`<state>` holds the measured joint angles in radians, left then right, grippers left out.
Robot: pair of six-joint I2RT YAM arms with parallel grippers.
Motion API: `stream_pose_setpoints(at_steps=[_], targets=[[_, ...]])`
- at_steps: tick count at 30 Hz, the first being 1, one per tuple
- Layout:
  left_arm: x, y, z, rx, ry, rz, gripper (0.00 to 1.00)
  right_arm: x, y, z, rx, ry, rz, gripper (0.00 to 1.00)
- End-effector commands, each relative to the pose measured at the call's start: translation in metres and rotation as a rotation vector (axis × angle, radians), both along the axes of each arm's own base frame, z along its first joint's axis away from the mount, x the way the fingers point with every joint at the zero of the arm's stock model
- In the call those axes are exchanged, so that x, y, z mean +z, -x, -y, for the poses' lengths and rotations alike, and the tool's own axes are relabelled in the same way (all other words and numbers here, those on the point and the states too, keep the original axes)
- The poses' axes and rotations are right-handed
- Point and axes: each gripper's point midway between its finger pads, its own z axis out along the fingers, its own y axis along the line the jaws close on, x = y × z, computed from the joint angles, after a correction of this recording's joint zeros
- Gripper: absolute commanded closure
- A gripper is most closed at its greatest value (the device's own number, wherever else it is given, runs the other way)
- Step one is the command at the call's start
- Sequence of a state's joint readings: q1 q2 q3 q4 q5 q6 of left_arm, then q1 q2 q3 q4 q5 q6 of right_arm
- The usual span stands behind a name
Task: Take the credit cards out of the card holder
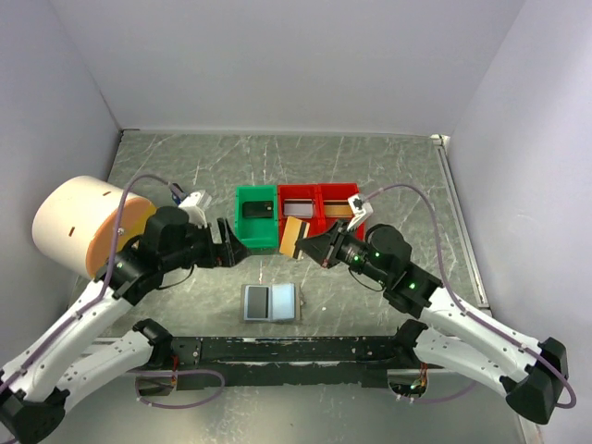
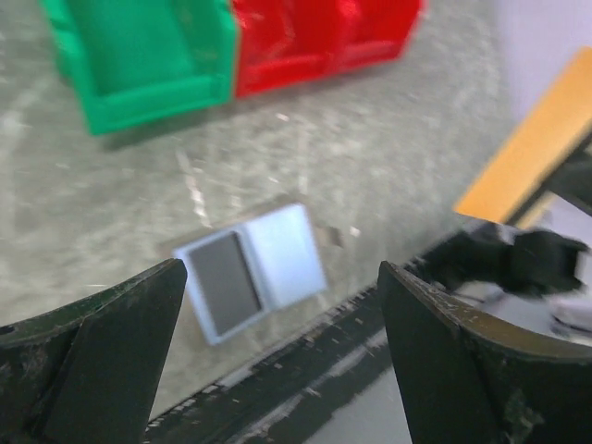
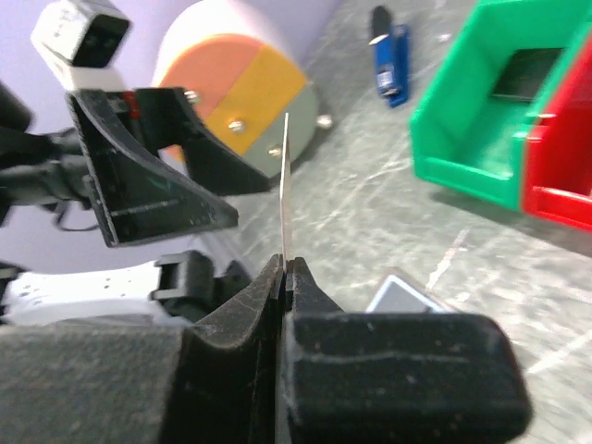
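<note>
The grey card holder point(image 1: 270, 302) lies open and flat on the table near the front rail, showing one dark panel and one pale blue panel point(image 2: 252, 268); only its corner point(image 3: 402, 298) shows in the right wrist view. My right gripper point(image 1: 313, 246) is shut on an orange credit card point(image 1: 294, 237), held above the table in front of the trays. The right wrist view shows that card edge-on point(image 3: 285, 180) between the closed jaws point(image 3: 285, 270). My left gripper point(image 1: 231, 242) faces it from the left, open and empty point(image 2: 282, 356). The orange card point(image 2: 536, 139) sits at the right of the left wrist view.
A green tray point(image 1: 256, 222) holds a dark card point(image 3: 527, 79). Two red trays point(image 1: 320, 199) beside it hold cards too. A large round pale and orange drum point(image 1: 79, 227) stands at the left. A small blue-and-black gadget point(image 3: 393, 60) lies near it.
</note>
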<state>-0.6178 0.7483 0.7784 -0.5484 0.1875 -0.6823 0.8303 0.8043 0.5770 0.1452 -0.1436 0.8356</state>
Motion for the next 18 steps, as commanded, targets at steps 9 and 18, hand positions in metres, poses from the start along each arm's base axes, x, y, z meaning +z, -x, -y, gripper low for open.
stream_pose_setpoints(at_steps=[9, 18], targets=[[-0.009, -0.07, -0.102, 0.336, -0.446, 0.131, 0.0, -0.035, -0.037, 0.059, -0.262, 0.46, 0.021, 1.0], [-0.028, -0.079, -0.125, 0.411, -0.418, 0.089, 0.0, -0.058, -0.076, 0.077, -0.258, 0.624, -0.078, 1.0]])
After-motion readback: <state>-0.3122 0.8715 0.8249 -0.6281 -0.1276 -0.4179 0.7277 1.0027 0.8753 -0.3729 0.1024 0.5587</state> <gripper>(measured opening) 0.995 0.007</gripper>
